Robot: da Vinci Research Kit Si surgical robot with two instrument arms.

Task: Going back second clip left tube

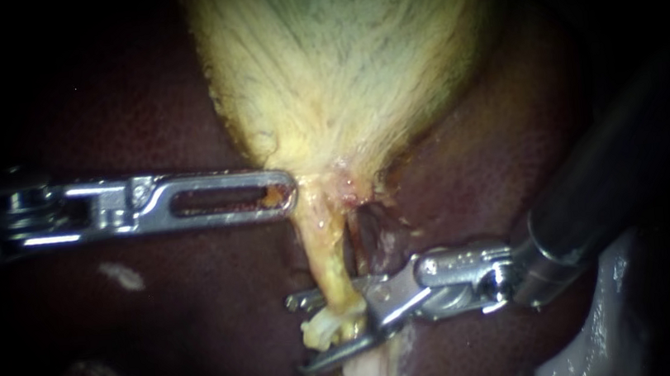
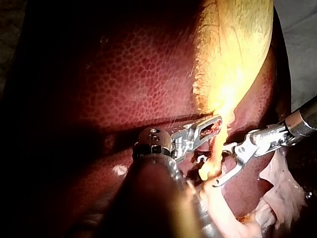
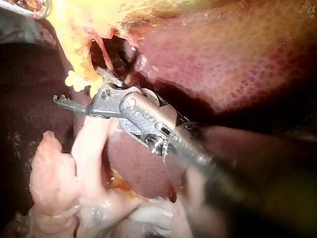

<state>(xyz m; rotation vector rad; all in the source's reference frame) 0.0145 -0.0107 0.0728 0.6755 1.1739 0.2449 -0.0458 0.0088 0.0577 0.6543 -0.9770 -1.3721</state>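
Okay, endoscope view first. Flat from its side comes the left instrument (image 1: 286, 195), pincer clenched on the gallbladder (image 1: 338, 63) right where it narrows into the left tube (image 1: 323, 251). Mostly dark red tissue shows through the jaw window. The left tube runs down from there, pale yellow, with a darker tube (image 1: 367, 239) just beside it and the liver (image 1: 475, 173) behind. Low on the left tube sits the right instrument (image 1: 307, 335), pincer released, one jaw on each side with a clear gap and a lumpy yellow bit between. I can't make out a clip on the tube; it's too cluttered there.

Left wrist view: the left instrument (image 2: 210, 130) has the same hold at the neck, and the left tube (image 2: 216, 148) hangs just ahead of it. The hooked tips of the right instrument (image 2: 210, 171) straddle the tube, wide apart.

Right wrist view: the tips of the right instrument (image 3: 79, 87) reach past the left tube (image 3: 78, 59). Loose pale tissue (image 3: 89, 148) lies under them.

Judgement: the step is backing the right instrument off the tube. Hold the pincer wide and withdraw straight along the shaft line until both tips clear. Don't swing sideways, or a hooked tip could snag the tube or drag a clip. The left instrument should hold steady tension with no extra pull. Mind the pale tissue below.
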